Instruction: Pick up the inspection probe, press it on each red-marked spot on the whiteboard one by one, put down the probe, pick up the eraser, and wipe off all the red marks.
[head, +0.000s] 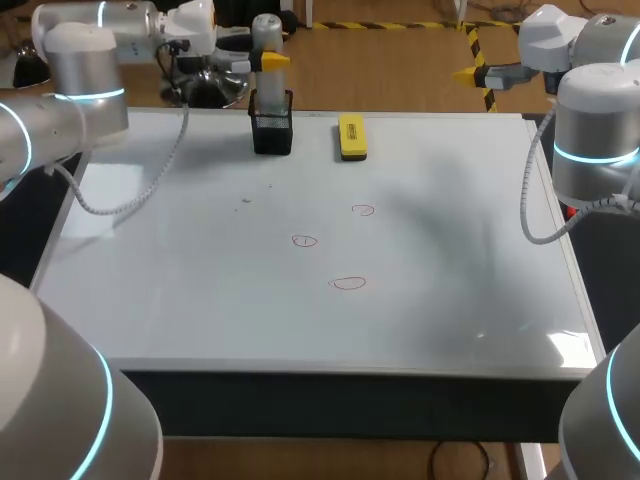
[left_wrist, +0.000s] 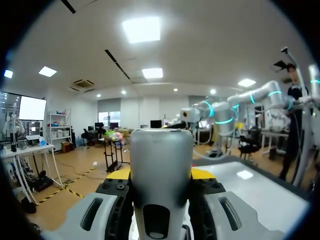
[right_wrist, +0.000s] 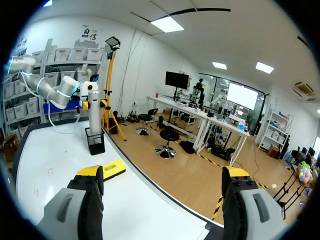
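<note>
- Wooden floor (head: 400, 70) lies beyond the table's (head: 300, 365) far edge, crossed by yellow-black tape (head: 400, 25).
- White walls (right_wrist: 145, 65); ceiling (left_wrist: 200, 45) with bright panel lights (left_wrist: 142, 29).
- Shelving (right_wrist: 55, 55) of grey bins along one wall; desks (right_wrist: 200, 115) and chairs (right_wrist: 169, 137).

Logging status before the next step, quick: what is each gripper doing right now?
Left gripper: closed on the probe, lifting it out of the holder.
Right gripper: open, holding nothing.
</note>
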